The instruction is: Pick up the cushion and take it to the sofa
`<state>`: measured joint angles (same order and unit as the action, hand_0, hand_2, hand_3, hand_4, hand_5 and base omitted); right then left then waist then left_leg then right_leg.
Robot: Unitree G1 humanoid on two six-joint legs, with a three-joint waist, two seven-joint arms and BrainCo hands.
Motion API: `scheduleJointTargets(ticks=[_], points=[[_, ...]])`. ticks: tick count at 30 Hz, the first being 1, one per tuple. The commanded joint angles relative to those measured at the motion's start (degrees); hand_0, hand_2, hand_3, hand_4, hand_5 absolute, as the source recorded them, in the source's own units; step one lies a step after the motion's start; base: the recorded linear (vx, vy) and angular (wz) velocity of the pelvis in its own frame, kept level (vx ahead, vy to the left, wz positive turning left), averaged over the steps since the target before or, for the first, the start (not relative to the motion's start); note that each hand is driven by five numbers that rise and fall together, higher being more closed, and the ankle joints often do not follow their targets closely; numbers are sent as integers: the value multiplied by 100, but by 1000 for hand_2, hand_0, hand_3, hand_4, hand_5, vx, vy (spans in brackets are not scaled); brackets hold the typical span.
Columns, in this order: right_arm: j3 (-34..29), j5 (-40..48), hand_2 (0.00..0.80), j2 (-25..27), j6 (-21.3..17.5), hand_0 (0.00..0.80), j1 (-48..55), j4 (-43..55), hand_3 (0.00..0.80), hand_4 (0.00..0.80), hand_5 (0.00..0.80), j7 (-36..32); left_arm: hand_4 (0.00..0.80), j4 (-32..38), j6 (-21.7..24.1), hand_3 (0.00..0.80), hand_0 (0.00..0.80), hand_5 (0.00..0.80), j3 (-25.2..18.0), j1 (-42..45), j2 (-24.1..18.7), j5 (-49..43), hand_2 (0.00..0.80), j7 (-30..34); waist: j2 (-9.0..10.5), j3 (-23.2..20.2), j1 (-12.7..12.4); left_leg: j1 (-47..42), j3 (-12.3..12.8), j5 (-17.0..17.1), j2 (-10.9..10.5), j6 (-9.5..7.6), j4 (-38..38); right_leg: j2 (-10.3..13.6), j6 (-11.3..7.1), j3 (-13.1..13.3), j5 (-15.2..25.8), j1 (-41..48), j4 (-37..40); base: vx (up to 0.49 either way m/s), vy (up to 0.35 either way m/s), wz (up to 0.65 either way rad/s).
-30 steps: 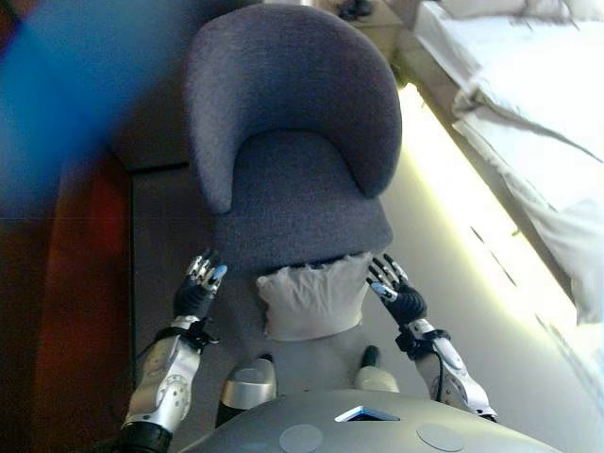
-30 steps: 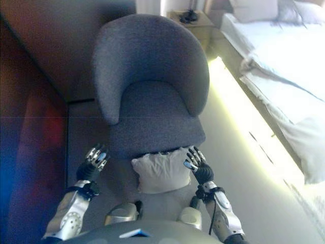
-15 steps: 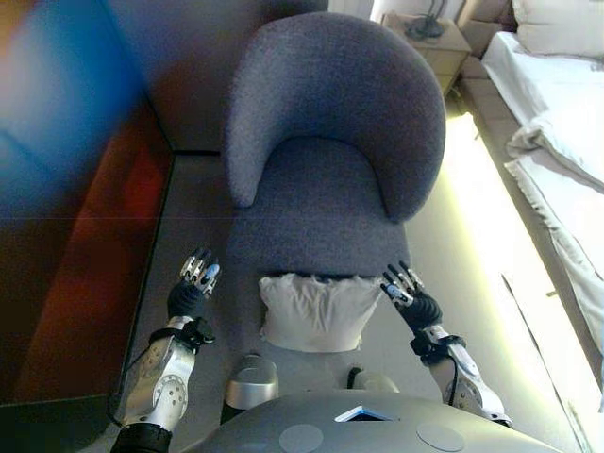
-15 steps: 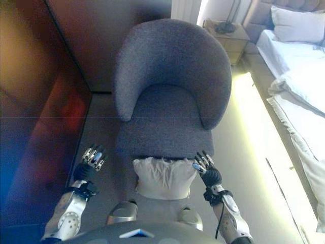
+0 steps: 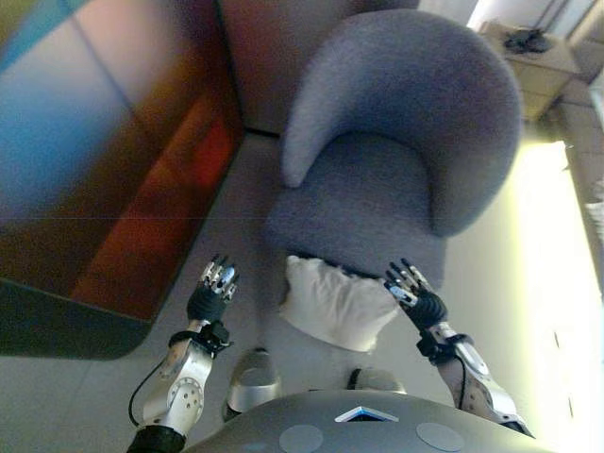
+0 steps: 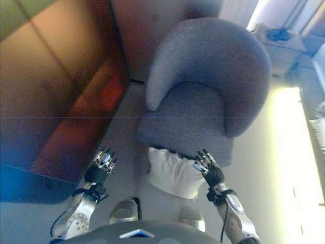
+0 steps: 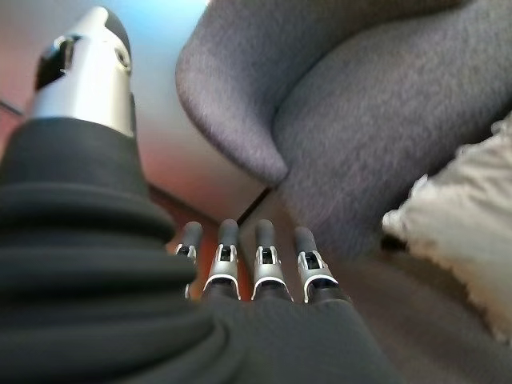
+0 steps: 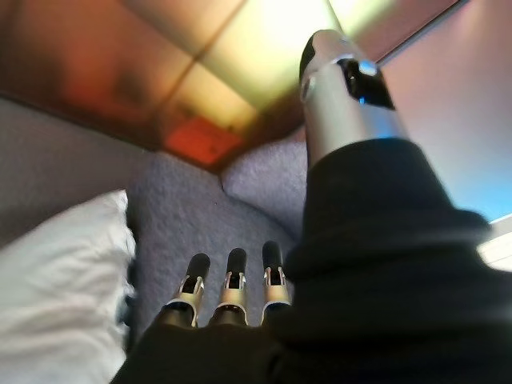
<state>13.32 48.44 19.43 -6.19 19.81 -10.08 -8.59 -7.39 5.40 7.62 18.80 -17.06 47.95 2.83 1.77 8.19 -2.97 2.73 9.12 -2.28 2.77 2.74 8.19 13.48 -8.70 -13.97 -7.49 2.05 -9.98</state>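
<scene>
A white cushion [image 5: 336,302] lies on the floor against the front of a grey tub armchair [image 5: 396,179]. It also shows in the left wrist view [image 7: 464,216] and the right wrist view [image 8: 56,280]. My left hand [image 5: 212,294] is open, held apart to the cushion's left. My right hand [image 5: 415,297] is open, close beside the cushion's right edge. Neither hand touches the cushion.
A dark reddish wall panel [image 5: 113,160] runs along the left. A bedside table [image 5: 528,57] stands behind the armchair at the upper right. Pale, brightly lit floor [image 5: 557,264] stretches to the right of the chair.
The whole picture has swung, so the camera moved; the chair now sits further right and only the bed's edge is still in view. Both hands stay open on either side of the cushion.
</scene>
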Motion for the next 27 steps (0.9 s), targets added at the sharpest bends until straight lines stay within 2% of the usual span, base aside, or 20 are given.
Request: scheduleJointTargets(ticks=[1,3,5,6,7,8,11,12,13,14,16,22,25,27], points=[[-42,164,0,-274,-634,0,-400,38,0,0,0,131,0,267,266,0,0,0,-66,-178,-261,-539,0,260,57,-128,-95,-47,-321,82,-82,-163,-294,19,-17,39,528,-174,-314,68,140,-13],[-89,-129,0,-388,-610,0,-458,26,0,0,0,210,0,172,315,0,0,0,-42,-229,-339,-671,0,338,14,-156,-79,-131,-309,-8,-204,-337,-297,303,-27,57,745,-399,-1119,108,182,-13],[-103,-432,0,-355,-453,0,-455,150,0,0,0,360,0,6,309,0,0,0,-140,-324,-432,-568,0,454,-94,-151,-24,-193,-256,-99,-269,-453,-212,532,93,177,936,-666,-1814,148,159,-19],[-99,-450,0,-344,-430,0,-443,157,0,0,0,338,0,-24,298,0,0,0,-177,-360,-459,-482,0,481,-84,-137,-6,-279,-240,-221,-314,-454,-189,630,50,275,940,-706,-1970,110,73,-24],[-99,-501,0,-357,-449,0,-430,132,0,0,0,278,0,-65,295,0,0,0,-234,-436,-471,-383,0,533,-97,-123,4,-254,-133,-188,-295,-488,-145,693,124,231,1067,-729,-1814,104,-6,-23],[-118,-551,0,-373,-478,0,-415,62,0,0,0,191,0,-106,295,0,0,0,-296,-503,-470,-271,0,598,-87,-132,19,-288,-83,-218,-292,-469,-138,746,99,208,1154,-700,-1606,55,-66,-23],[-141,-492,0,-471,-547,0,-590,-206,0,0,0,125,0,-95,344,0,0,0,-292,-662,-451,-217,0,454,30,-123,54,-380,-36,-291,-241,-325,-115,819,-107,202,1552,-605,-462,84,-198,-25],[-135,-433,0,-491,-535,0,-667,-221,0,0,0,150,0,-84,365,0,0,0,-267,-710,-457,-220,0,384,58,-121,60,-406,-42,-322,-205,-282,-113,796,-145,200,1555,-575,-139,63,-241,-19],[-118,-422,0,-534,-510,0,-754,-241,0,0,0,198,0,-57,376,0,0,0,-245,-745,-460,-216,0,308,121,-111,77,-442,-40,-372,-180,-245,-106,819,-229,249,1741,-630,4,40,-225,-17],[-136,-407,0,-534,-470,0,-805,-278,0,0,0,200,0,-59,369,0,0,0,-285,-750,-450,-212,0,289,125,-134,32,-456,-14,-373,-96,-207,-116,783,-240,125,1550,-511,225,32,-227,-18],[-157,-372,0,-526,-333,0,-893,-280,0,0,0,235,0,-56,378,0,0,0,-294,-686,-362,-202,0,202,147,-208,-13,-514,-2,-314,54,-109,-181,672,-259,-32,1434,-281,481,37,-217,-5],[-198,-309,0,-447,-207,0,-783,-93,0,0,0,334,0,136,347,0,0,0,-244,-388,-282,-263,0,203,146,-363,29,-649,-24,-217,334,24,-296,298,-206,-22,1007,18,607,47,-151,-14],[-220,-245,0,-432,-284,0,-769,-113,0,0,0,362,0,166,326,0,0,0,-222,-344,-273,-269,0,301,132,-339,73,-711,-10,-206,402,46,-312,229,-167,-43,928,51,600,7,-141,-6],[-237,-165,0,-455,-339,0,-760,-143,0,0,0,384,0,138,257,0,0,0,-225,-328,-297,-318,0,367,107,-355,113,-796,85,-198,441,63,-367,250,-158,-121,888,67,528,28,-153,-1]])
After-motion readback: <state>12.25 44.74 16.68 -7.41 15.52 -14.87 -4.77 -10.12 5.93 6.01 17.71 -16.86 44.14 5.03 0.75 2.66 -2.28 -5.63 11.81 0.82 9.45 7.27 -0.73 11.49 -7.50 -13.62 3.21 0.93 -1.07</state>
